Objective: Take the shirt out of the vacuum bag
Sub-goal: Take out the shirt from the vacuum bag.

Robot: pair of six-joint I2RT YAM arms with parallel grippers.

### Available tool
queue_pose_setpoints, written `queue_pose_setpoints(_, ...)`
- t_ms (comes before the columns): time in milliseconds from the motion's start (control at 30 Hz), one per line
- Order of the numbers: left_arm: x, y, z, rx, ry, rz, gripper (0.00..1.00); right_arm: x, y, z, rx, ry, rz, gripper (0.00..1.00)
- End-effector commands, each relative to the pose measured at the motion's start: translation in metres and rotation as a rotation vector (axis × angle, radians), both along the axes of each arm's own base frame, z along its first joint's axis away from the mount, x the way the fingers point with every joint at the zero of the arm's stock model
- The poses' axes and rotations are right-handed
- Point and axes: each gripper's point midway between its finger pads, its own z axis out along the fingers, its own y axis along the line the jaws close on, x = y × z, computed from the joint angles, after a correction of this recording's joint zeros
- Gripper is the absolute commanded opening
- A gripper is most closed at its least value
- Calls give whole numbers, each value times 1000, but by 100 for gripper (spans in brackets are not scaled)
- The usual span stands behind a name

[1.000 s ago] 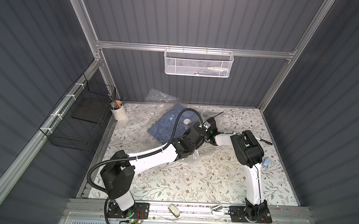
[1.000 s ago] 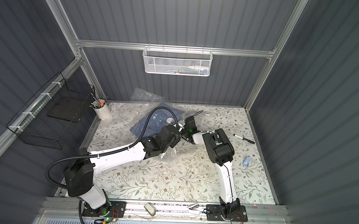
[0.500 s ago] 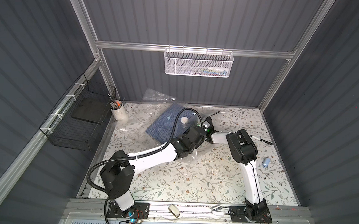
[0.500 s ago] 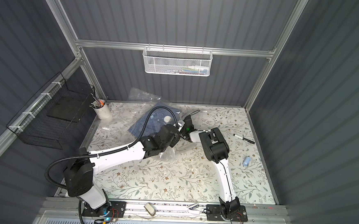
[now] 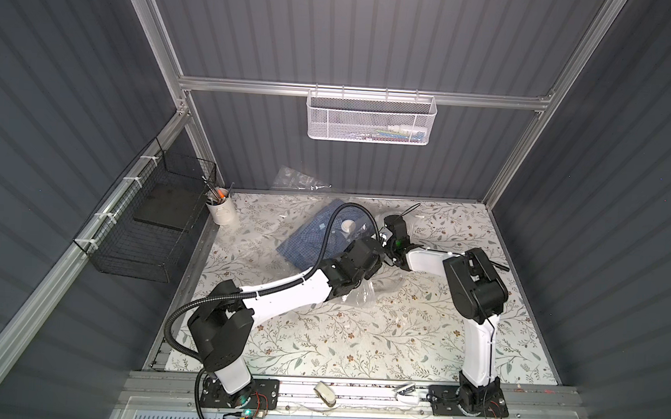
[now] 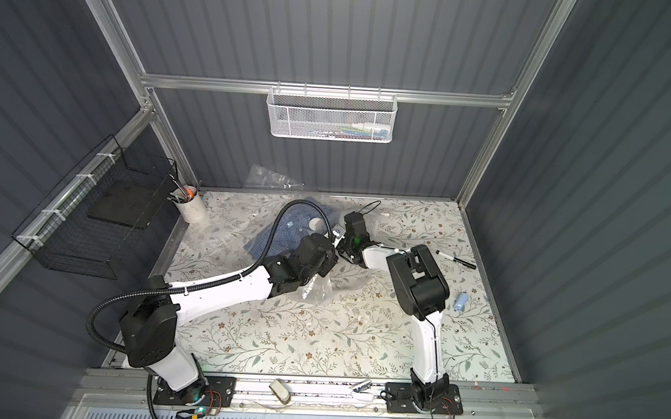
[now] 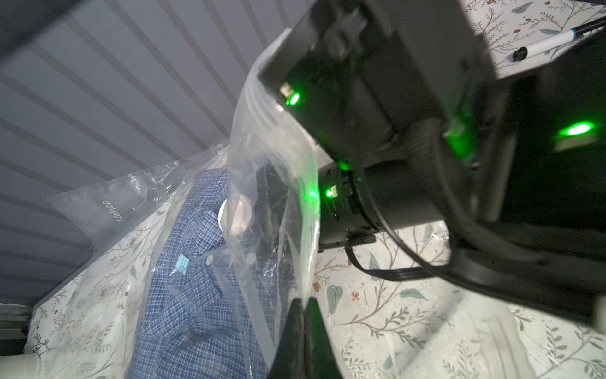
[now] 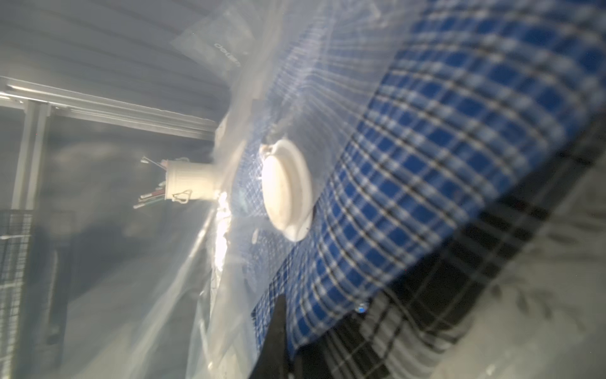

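Blue-checked cotton shirt (image 5: 303,245) lies upper-middle in a top view inside the clear glossy plastic vacuum bag (image 7: 272,157); the left hand (image 7: 303,325) pinches its film up so the right hand (image 8: 292,344), seemingly clenched on the cloth, can pull.

Both top views are sharp: the floral-patterned counter (image 5: 358,339) is bright, the grey ribbed walls (image 5: 376,41) dim and bowed toward the edges. The right wrist view is blurred, with white glare on the clear glossy plastic vacuum bag (image 8: 229,262); green glow tints the left wrist view.
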Motion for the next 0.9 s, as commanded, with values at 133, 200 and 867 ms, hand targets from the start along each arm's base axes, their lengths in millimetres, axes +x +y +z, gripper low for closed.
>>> queue_pose_setpoints(133, 3, 6, -30, 20, 60, 17, 0, -22, -25, -21, -70, 94, 3, 0)
queue_pose_setpoints(200, 3, 7, -35, 25, 68, 18, 0, -28, -34, -20, -73, 118, -7, 0)
queue_pose_setpoints(867, 5, 11, -57, 9, 124, 13, 0, -67, -78, -19, -182, 184, -63, 0)
